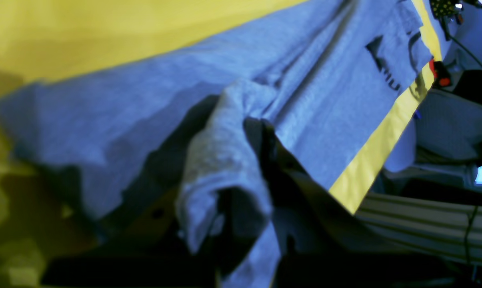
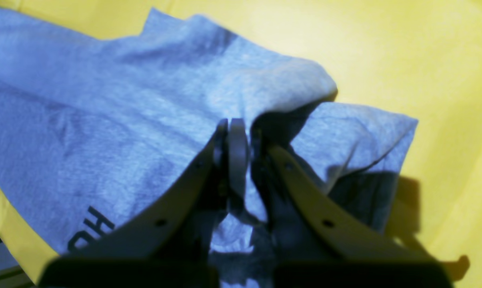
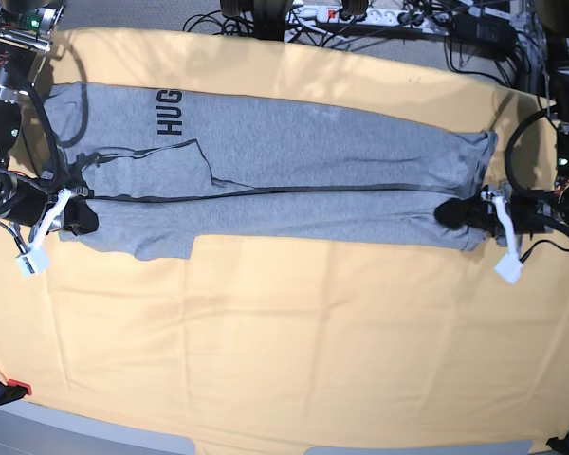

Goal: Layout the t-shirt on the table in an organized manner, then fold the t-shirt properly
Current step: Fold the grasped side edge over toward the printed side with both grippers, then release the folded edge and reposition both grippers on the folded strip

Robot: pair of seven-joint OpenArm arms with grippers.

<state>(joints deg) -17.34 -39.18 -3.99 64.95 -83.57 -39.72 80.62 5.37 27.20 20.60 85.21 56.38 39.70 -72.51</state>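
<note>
The grey t-shirt point(image 3: 313, 142) lies stretched lengthwise across the far half of the yellow-orange table point(image 3: 284, 360), folded along a long middle crease, with black lettering point(image 3: 171, 112) near its left end. In the base view my right gripper point(image 3: 76, 216) is shut on the shirt's left end and my left gripper point(image 3: 452, 213) is shut on its right end. The right wrist view shows a fold of the t-shirt point(image 2: 85, 120) pinched between the closed tips of the right gripper point(image 2: 239, 132). In the left wrist view, bunched fabric of the t-shirt point(image 1: 105, 108) drapes over the left gripper point(image 1: 245, 124).
Cables and a power strip point(image 3: 360, 14) run along the table's far edge. White tags point(image 3: 33, 261) point(image 3: 507, 265) hang from both wrists. A red clamp point(image 3: 9, 387) sits at the near left corner. Bare tablecloth point(image 2: 425, 60) spreads beyond the shirt.
</note>
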